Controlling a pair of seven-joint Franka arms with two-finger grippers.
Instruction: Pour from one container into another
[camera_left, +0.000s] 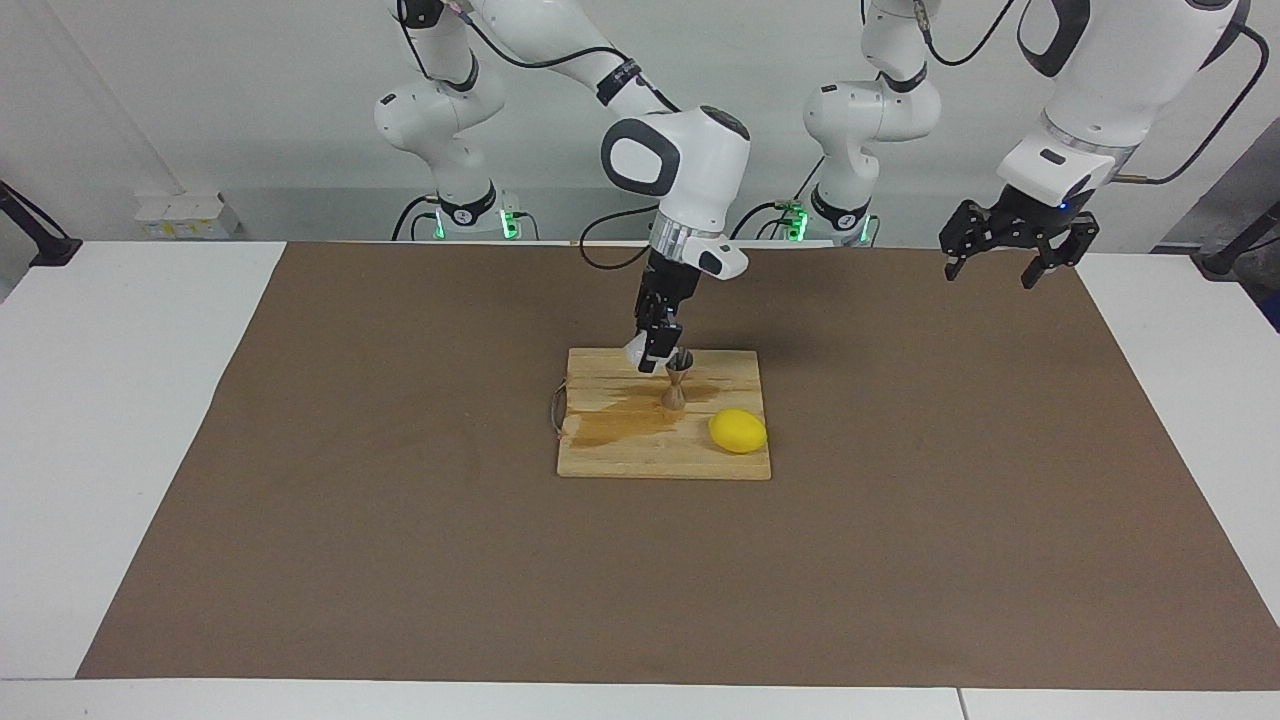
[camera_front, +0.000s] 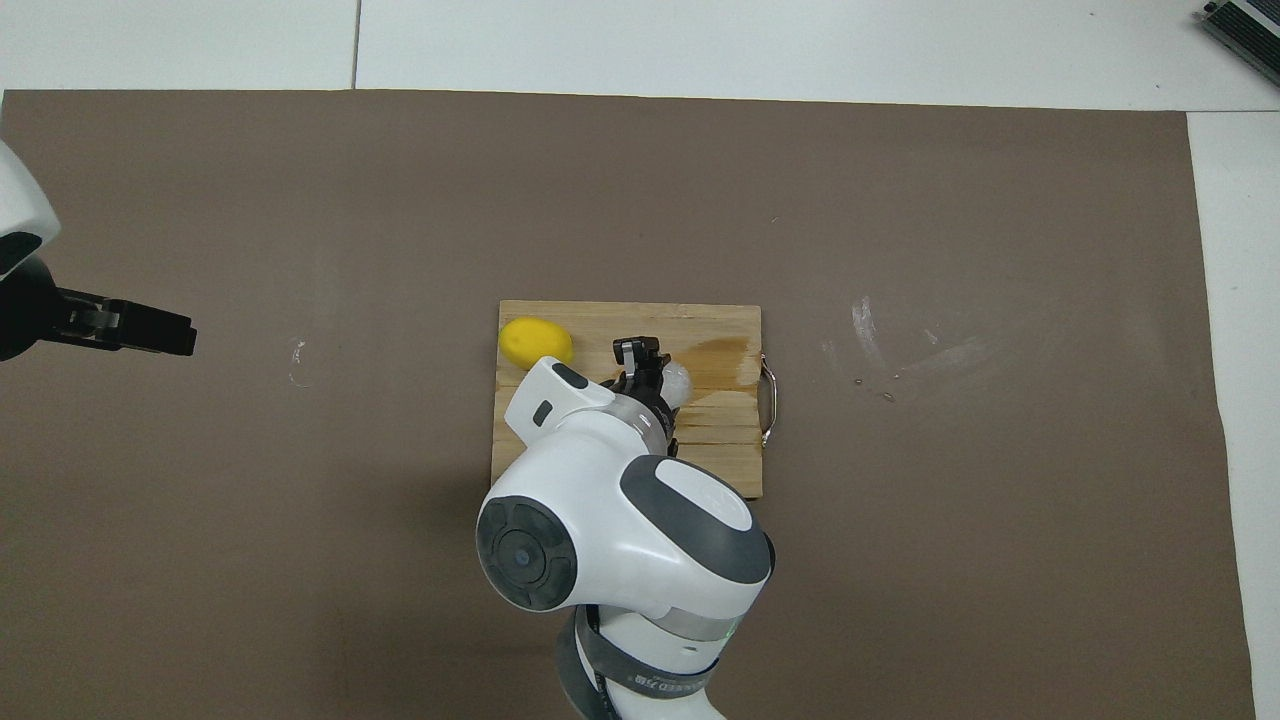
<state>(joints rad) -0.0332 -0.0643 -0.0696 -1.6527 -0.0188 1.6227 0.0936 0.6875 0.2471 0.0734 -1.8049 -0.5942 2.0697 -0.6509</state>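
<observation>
Now, white desk (camera_left: 120, 420) under a wide brown mat (camera_left: 400, 560), both seen plainly in the facing and overhead views. At the mat's middle, a wooden board (camera_left: 640, 455), wet with a dark stain over its middle and toward the right arm's end; a thin metal handle (camera_front: 768, 400) at that same end.

Over the board, right tool (camera_left: 660, 352), hanging from an arm bent down out of the right base. Closed on a small clear glass cup (camera_left: 637, 350), tipped over on its side just above and beside the mouth of the metal jigger (camera_left: 676, 385). In the overhead view, cup (camera_front: 677, 379) peeking out at about 2 o'clock from the arm's big white wrist; jigger hidden there beneath the arm.

Jigger upright on the board, in the stain, at about 12 o'clock from the board's middle in the facing view, nearer to the robots than the lemon (camera_left: 738, 431). Lemon lying on the board's corner toward the left arm's end, at roughly 4 o'clock from the jigger, apart from it.

Left tool (camera_left: 1005, 262) waiting in the air over the mat's edge at the left arm's end, well apart from the board, fingers spread wide, holding nothing. Same tool (camera_front: 125, 330) at the overhead view's 9 o'clock edge.
</observation>
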